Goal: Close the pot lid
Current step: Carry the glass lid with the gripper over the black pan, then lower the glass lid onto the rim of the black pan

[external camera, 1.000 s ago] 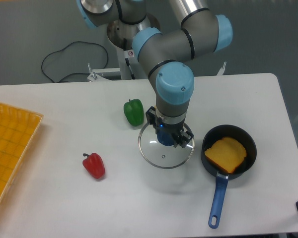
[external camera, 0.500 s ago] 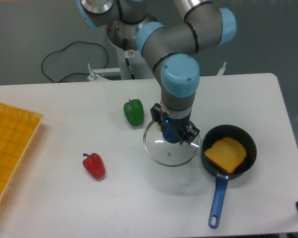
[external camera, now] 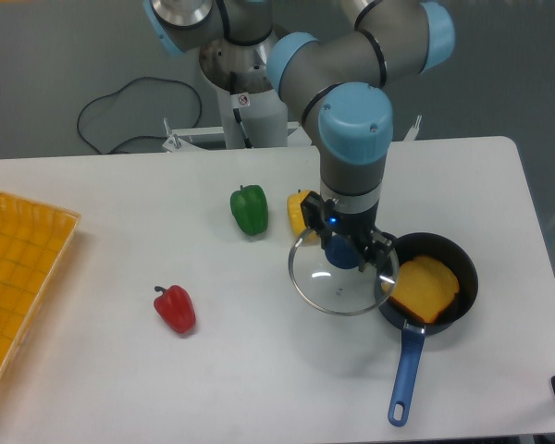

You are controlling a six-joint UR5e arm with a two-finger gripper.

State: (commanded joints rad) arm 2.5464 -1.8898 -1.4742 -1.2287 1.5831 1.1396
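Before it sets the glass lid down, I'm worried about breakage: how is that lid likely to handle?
The pot lid looks like clear glass in a thin metal rim, so probably stiff but fragile if dropped. Held only by its central knob in the gripper, it may tilt or swing. Its edge already overlaps the pot, so a rim knock seems possible.

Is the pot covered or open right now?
Open: the lid, held by the gripper, overlaps only the pot's left rim.
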